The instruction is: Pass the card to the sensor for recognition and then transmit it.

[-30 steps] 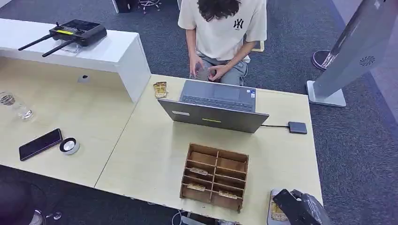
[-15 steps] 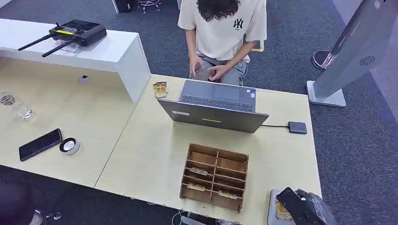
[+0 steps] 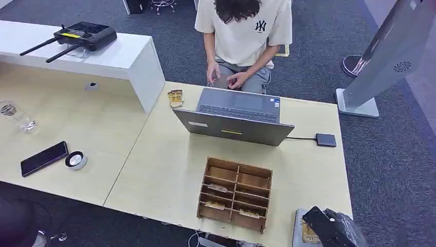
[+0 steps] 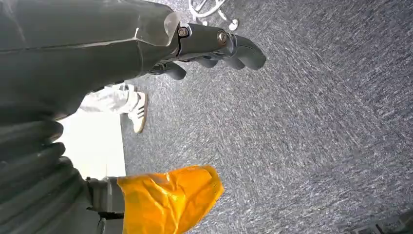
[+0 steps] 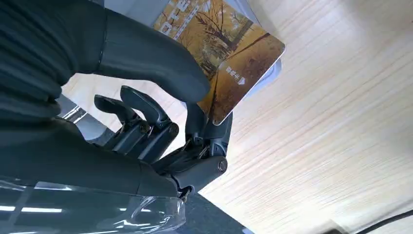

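Right hand (image 5: 160, 122) pinching the card (image 5: 224, 53) between thick thumb and darker fingers, low at the table's near right corner. Card orange-brown with an autumn tree print and a small white arrow, lying over a pale grey sensor pad (image 3: 298, 232) (pad edge just visible past the card's far side in the right wrist view; touching or slightly lifted, cannot tell). Same right hand (image 3: 329, 229) seen from the head view as a dark shape at the picture's lower edge, with the card (image 3: 308, 232) peeking out beside it.

Left hand (image 4: 214, 48) hanging over grey carpet, fingers loosely curled and apart, holding nothing; yellow cover (image 4: 168, 197) on the thumb side.

On the light wooden table (image 3: 164, 170): wooden divided organizer box (image 3: 235, 193) near the front edge, a few cards lying in its compartments. Open grey laptop (image 3: 236, 117) behind the box, screen back turned toward the robot. Small dark device (image 3: 326, 140) on a cable, right of the laptop. Another card-like item (image 3: 175, 98) standing left of the laptop.

Person (image 3: 241, 36) in a cream T-shirt seated beyond the laptop, hands together at the lap.

Farther left: black phone (image 3: 44, 158), small round object (image 3: 75, 160) just beside it, glass (image 3: 15, 116), and a black device with antennas (image 3: 77, 37) on the white counter
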`<action>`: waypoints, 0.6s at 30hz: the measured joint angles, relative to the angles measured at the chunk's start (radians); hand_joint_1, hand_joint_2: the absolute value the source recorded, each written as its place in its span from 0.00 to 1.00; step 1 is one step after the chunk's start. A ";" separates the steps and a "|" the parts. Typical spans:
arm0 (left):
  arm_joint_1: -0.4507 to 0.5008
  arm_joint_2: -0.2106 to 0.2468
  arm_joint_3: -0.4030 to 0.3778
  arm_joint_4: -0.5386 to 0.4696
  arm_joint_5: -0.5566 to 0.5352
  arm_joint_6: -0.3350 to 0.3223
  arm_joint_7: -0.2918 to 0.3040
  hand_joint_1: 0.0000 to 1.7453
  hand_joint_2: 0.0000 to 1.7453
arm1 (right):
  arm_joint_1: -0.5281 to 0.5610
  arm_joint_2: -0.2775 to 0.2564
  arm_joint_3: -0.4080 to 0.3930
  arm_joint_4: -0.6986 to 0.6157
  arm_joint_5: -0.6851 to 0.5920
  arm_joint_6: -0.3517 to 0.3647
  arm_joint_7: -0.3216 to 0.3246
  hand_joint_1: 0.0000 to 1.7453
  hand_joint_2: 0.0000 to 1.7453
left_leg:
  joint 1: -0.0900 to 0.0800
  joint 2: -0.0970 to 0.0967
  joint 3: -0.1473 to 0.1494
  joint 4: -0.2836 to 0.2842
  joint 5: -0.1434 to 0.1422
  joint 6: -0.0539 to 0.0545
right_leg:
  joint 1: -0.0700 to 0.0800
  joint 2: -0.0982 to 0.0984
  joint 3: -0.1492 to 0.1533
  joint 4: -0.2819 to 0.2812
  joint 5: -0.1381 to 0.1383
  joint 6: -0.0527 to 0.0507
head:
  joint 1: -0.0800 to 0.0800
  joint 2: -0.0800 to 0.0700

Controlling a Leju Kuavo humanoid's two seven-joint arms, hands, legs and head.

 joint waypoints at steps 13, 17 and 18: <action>0.000 -0.001 0.000 0.002 0.000 -0.001 0.002 0.00 1.00 | 0.003 0.000 0.000 -0.002 -0.002 0.000 0.000 1.00 1.00 | 0.000 0.000 0.000 0.000 0.000 0.000 | 0.000 0.000 0.000 0.000 0.000 0.000 | 0.000 0.000; 0.000 -0.001 0.000 0.002 -0.001 -0.002 0.003 0.00 1.00 | 0.005 0.000 0.000 -0.002 -0.003 0.000 0.000 1.00 1.00 | 0.000 0.000 0.000 0.000 0.000 0.000 | 0.000 0.000 0.000 0.000 0.000 0.000 | 0.000 0.000; -0.001 -0.001 0.001 0.002 -0.002 -0.002 0.003 0.00 1.00 | 0.005 0.000 0.000 -0.002 -0.003 0.000 0.000 1.00 1.00 | 0.000 0.000 0.000 0.000 0.000 0.000 | 0.000 0.000 0.000 0.000 0.000 0.000 | 0.000 0.000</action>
